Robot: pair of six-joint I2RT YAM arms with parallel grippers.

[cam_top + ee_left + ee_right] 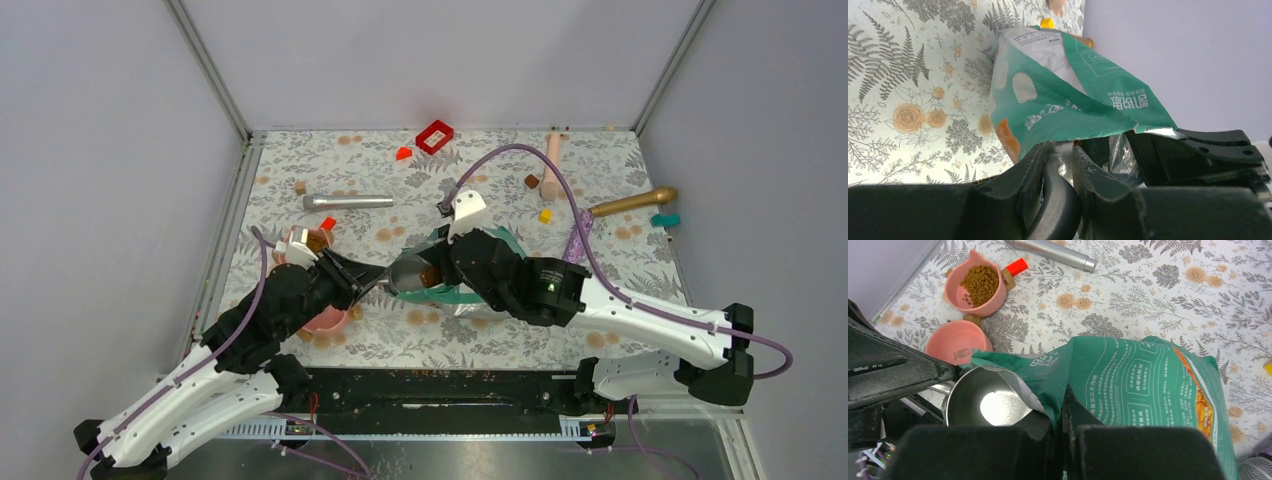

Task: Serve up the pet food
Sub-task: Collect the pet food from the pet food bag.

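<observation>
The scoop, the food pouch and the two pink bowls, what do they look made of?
Scoop: probably polished steel, mirror-bright with a glare spot. Food pouch: glossy printed plastic film, creased, with a silvery foil-like lining. Filled pink bowl and other pink bowl: smooth, low-sheen, plastic or ceramic; unclear which.

The pouch (1138,375) was thin plastic film, glossy and creased on its teal outside, with a silvery foil lining showing at its open mouth. The scoop (983,402) was polished metal, its cup mirror-bright. The kibble (979,285) looked dry, matt and rough. The kibble bowl (983,311) and the second bowl (955,342) were pink with a smooth, softly sheened finish; whether plastic or ceramic could not be told. The surface (1148,295) wore a matt printed floral cover. A tube (1053,251) lying on it was brushed metal. The left gripper (1060,150) and right gripper (1063,405) were matt black plastic, faintly grainy.
</observation>
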